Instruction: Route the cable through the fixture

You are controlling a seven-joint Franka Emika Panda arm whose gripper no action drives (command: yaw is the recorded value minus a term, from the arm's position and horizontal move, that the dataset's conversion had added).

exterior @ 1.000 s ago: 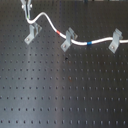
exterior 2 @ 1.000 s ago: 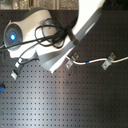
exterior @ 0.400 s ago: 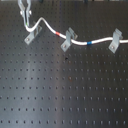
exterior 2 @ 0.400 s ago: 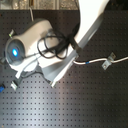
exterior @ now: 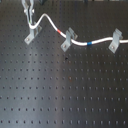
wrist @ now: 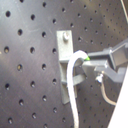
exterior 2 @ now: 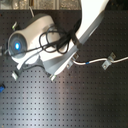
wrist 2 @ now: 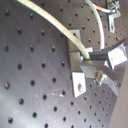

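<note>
cable [wrist: 75,75] end pinched in gripper [wrist: 89,64], over fixture [wrist: 65,55]

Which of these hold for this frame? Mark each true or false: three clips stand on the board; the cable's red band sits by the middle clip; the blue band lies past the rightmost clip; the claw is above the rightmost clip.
1. Three clips stand on the board. True.
2. The cable has its red band by the middle clip. True.
3. The blue band lies past the rightmost clip. False: it lies between the middle and rightmost clips in the first exterior view.
4. The claw is above the rightmost clip. False: it is above the leftmost clip.
</note>
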